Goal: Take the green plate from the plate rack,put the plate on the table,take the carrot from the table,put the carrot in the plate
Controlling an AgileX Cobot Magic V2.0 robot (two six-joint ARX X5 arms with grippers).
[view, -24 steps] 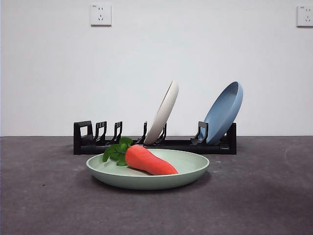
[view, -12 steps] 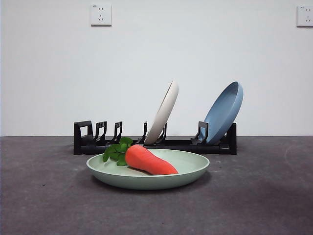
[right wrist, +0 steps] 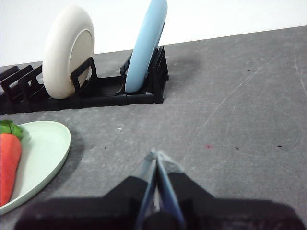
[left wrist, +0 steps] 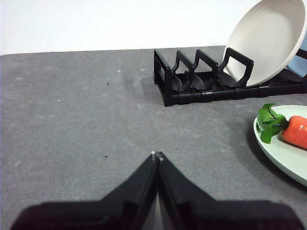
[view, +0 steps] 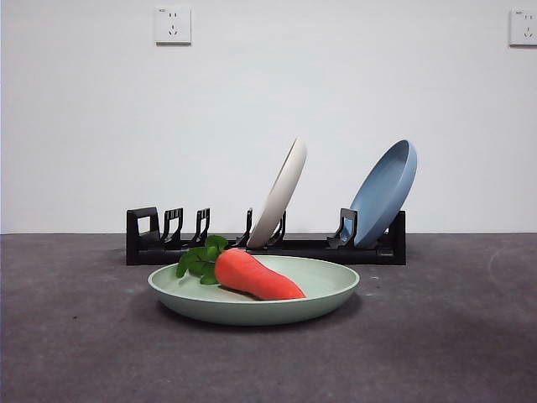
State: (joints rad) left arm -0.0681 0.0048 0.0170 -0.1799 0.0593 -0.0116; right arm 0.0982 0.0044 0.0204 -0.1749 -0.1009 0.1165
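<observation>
The green plate lies flat on the table in front of the plate rack. The carrot lies in the plate, its green leaves toward the left. Plate and carrot also show in the left wrist view, and plate and carrot in the right wrist view. My left gripper is shut and empty over bare table, left of the plate. My right gripper is shut and empty over bare table, right of the plate. Neither arm shows in the front view.
A cream-white plate and a blue plate stand tilted in the rack. The rack's left slots hold nothing. A white wall with two sockets stands behind the table.
</observation>
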